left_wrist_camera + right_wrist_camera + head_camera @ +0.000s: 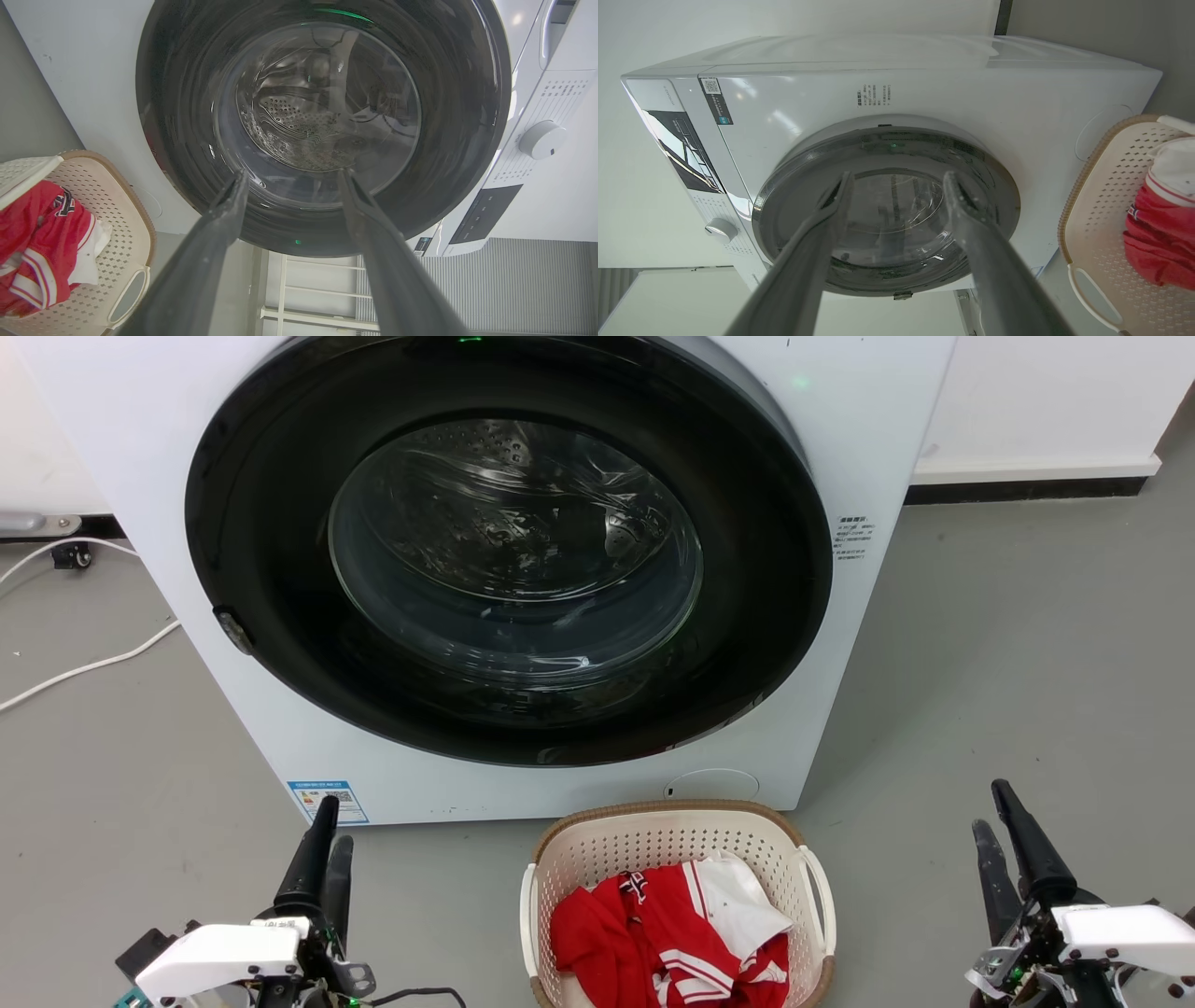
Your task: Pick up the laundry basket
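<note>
Head view: basket [607, 859] on floor just before washer [140, 476], between my arms, red-white clothes [653, 933] inside. Left gripper [334, 821] and right gripper [990, 807] both spread, empty, flanking it well apart. I read this as staging for a two-arm lift by side handles [827, 905].

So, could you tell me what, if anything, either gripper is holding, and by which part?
Nothing: the left gripper and right gripper are both open, clear of the laundry basket.
</note>
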{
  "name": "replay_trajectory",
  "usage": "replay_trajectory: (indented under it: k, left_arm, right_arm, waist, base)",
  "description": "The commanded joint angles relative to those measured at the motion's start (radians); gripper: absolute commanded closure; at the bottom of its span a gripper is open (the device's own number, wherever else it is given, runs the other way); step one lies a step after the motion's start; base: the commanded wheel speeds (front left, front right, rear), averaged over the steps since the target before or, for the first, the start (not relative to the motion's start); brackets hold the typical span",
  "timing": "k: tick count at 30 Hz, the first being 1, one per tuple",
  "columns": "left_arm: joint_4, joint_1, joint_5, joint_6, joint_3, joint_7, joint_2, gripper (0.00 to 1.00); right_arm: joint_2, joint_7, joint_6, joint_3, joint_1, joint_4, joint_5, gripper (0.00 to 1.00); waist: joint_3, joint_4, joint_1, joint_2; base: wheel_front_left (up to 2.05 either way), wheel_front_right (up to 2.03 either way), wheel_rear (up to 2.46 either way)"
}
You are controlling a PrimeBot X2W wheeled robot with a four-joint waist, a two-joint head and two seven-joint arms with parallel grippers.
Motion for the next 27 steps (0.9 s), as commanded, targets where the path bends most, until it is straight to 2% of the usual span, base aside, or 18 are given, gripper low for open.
replay_trajectory:
  k: [1,13,14,27]
  left_arm:
    - [-0.025,-0.016,0.027,0.000,-0.001,-0.010,0.003,0.00]
    - [-0.083,-0.013,0.287,0.025,-0.016,-0.066,0.004,0.00]
    - [-0.093,-0.008,0.360,0.039,-0.026,-0.079,0.004,0.00]
    - [-0.129,0.007,0.606,0.078,-0.064,-0.131,0.005,0.00]
  right_arm:
    - [-0.001,-0.011,0.000,-0.003,-0.018,-0.023,-0.028,0.00]
    - [-0.002,-0.068,0.000,0.022,-0.004,-0.111,-0.348,0.00]
    - [-0.002,-0.080,0.000,0.034,0.002,-0.129,-0.435,0.00]
    - [-0.003,-0.132,0.000,0.073,0.028,-0.179,-0.725,0.00]
  waist:
    - [0.000,0.000,0.0000,0.0000]
    - [0.002,0.001,0.0000,0.0000]
    - [0.003,0.001,0.0000,0.0000]
    - [0.004,0.004,-0.0001,0.0000]
  base:
    - [0.00,0.00,0.00]
    - [0.00,0.00,0.00]
    - [0.00,0.00,0.00]
    - [0.00,0.00,0.00]
